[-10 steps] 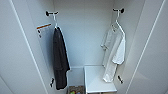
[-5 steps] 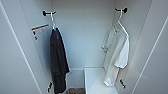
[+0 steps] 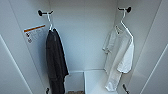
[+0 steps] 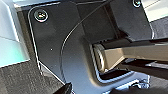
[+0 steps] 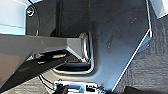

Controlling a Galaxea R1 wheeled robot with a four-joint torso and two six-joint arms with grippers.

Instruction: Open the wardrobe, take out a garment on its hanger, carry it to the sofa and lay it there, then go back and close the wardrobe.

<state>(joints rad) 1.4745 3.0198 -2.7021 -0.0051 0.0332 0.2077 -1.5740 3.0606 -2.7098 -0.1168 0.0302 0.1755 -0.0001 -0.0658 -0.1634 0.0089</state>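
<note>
The wardrobe (image 3: 85, 37) stands open in front of me, and I look into its white inside. The garment (image 3: 120, 57), a white short-sleeved shirt, hangs on the right on a thin white hanger (image 3: 123, 23). The hanger's hook sits over a black hook (image 3: 126, 9) on the right inner wall. The sofa is not seen here. Two small dark tips (image 3: 46, 90) (image 3: 125, 88) poke up at the bottom edge of the head view, below the clothes. Both wrist views show my own dark plate over grey carpet (image 4: 20, 80).
A long black garment (image 3: 56, 65) hangs on the left from another black hook (image 3: 41, 13). A label with an orange stripe (image 3: 35, 32) is on the left inner wall. A white raised shelf (image 3: 97, 80) lies at the bottom. The open doors (image 3: 15, 70) (image 3: 155, 62) flank the opening.
The whole head picture has spread outward a little: the camera has come closer to the wardrobe. The clothes hang as before.
</note>
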